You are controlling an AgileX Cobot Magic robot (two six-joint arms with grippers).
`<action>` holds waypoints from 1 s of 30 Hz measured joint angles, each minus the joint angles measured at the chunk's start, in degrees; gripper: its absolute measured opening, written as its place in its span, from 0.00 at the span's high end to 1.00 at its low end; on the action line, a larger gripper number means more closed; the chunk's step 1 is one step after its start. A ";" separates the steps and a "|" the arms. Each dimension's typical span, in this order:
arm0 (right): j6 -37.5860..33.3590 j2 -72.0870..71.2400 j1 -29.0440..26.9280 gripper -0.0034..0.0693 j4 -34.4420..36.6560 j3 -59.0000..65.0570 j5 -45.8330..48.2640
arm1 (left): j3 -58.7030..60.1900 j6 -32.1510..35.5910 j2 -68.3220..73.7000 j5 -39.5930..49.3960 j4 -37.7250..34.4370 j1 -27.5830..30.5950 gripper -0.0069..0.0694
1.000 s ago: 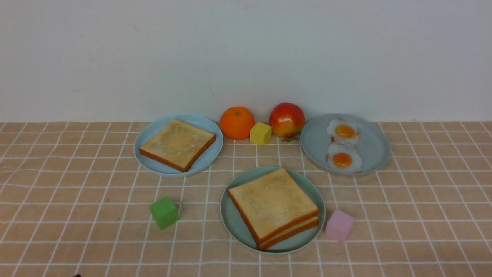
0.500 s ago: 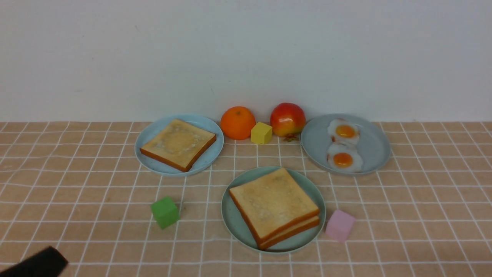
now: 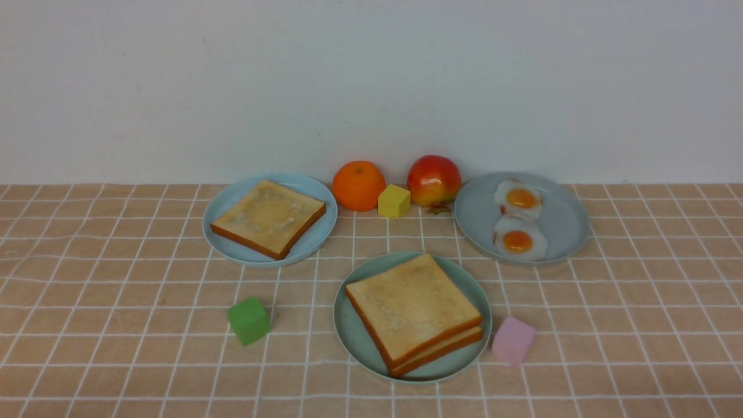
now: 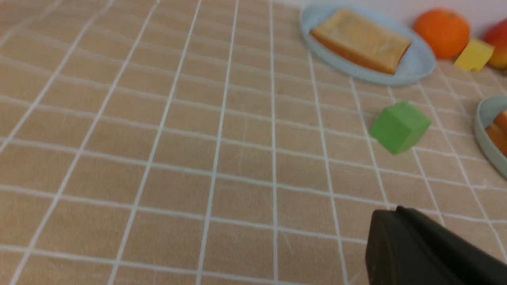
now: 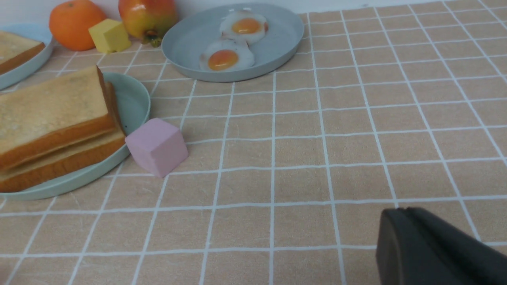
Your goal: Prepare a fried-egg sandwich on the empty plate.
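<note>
Two stacked toast slices (image 3: 413, 313) on mint plate (image 3: 351, 331), pink cube (image 3: 512, 341) touching rim, both claws closed, empty.

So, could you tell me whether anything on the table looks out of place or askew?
Nothing is spilled or damaged. On the mint-green plate, the two stacked toast slices are slightly offset, the lower one peeking out towards the pink cube. No egg is visible between them; two fried eggs remain on the grey-blue plate.
</note>
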 joint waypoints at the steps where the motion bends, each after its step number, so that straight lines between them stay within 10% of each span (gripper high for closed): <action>1: 0.00 0.00 0.00 0.94 0.00 0.00 0.00 | 0.00 -0.13 0.00 -0.14 0.00 0.00 0.93; 30: 0.00 -0.01 0.00 0.91 0.00 0.00 0.00 | 0.00 -0.39 0.00 -0.14 2.54 2.04 0.93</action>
